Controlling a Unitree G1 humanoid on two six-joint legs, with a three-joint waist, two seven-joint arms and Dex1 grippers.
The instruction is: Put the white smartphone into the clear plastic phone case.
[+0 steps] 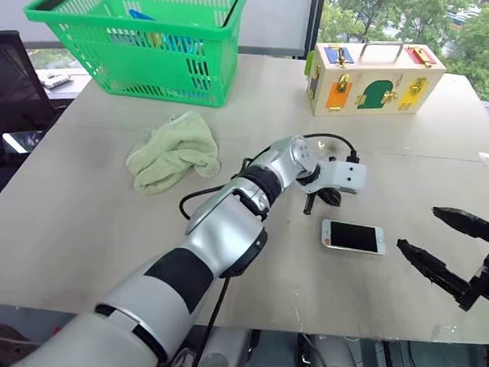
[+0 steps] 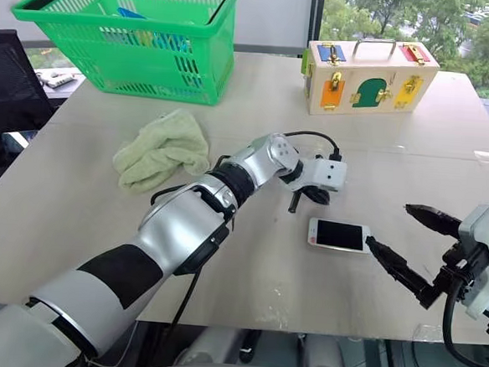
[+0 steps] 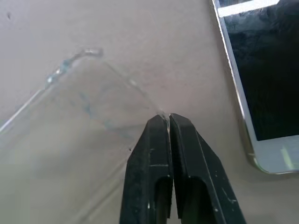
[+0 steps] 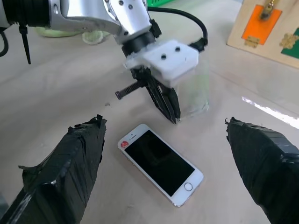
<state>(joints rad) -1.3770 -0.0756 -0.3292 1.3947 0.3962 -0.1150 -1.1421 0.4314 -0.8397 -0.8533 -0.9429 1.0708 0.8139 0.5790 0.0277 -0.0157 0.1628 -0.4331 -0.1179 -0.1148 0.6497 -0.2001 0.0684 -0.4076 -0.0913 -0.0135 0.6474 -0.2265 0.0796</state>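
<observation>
The white smartphone (image 1: 353,237) lies flat and screen up on the beige table, near its front edge. Just behind it, my left gripper (image 3: 166,116) points down at the table with its two black fingers (image 4: 168,105) pressed together on the thin rim of the clear plastic phone case (image 3: 70,121). The case lies on the table, barely visible except for its glinting edge (image 4: 196,93). My right gripper (image 1: 418,227) hovers to the right of the phone, open wide, with nothing between its taped fingers (image 4: 70,158).
A crumpled green towel (image 1: 173,149) lies left of my left arm. A green basket (image 1: 146,34) stands at the back left and a wooden latch box (image 1: 374,75) at the back right. A black cable (image 1: 201,199) loops beside the arm.
</observation>
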